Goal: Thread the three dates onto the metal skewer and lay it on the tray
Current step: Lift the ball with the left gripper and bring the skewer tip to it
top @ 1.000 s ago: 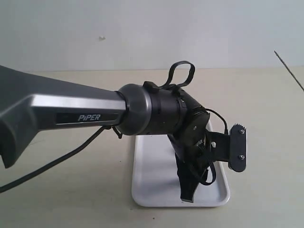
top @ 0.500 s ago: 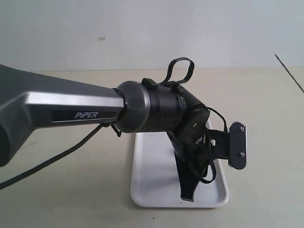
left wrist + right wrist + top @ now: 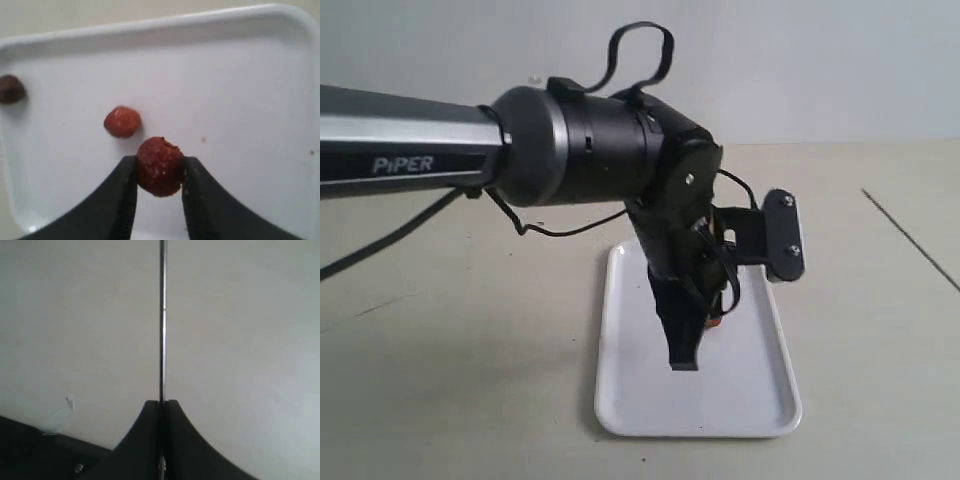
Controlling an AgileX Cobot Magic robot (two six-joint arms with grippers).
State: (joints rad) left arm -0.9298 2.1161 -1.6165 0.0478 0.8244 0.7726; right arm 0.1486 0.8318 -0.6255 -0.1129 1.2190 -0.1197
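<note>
My left gripper [image 3: 160, 161] is shut on one reddish-brown date [image 3: 160, 167], held a little above the white tray [image 3: 240, 100]. A second date [image 3: 122, 121] lies on the tray just beyond it, and a darker third date [image 3: 10, 89] rests near the tray's rim. In the exterior view the left arm hangs over the tray [image 3: 750, 380], with the held date [image 3: 717, 322] peeking out by the fingers [image 3: 682, 345]. My right gripper [image 3: 161, 403] is shut on the thin metal skewer [image 3: 161, 315], which sticks straight out from its jaws. The skewer [image 3: 910, 240] slants in from the right edge.
The tray sits on a pale beige tabletop [image 3: 470, 380]. The left arm's thick link [image 3: 410, 150] and its loose cable [image 3: 380, 250] span the left half of the exterior view. A black camera bracket [image 3: 782, 237] juts from the wrist. The right gripper itself is outside the exterior view.
The left arm has risen and its fingers have come up off the tray's near end, carrying a date. The skewer has shifted lower and leftward in the exterior view.
</note>
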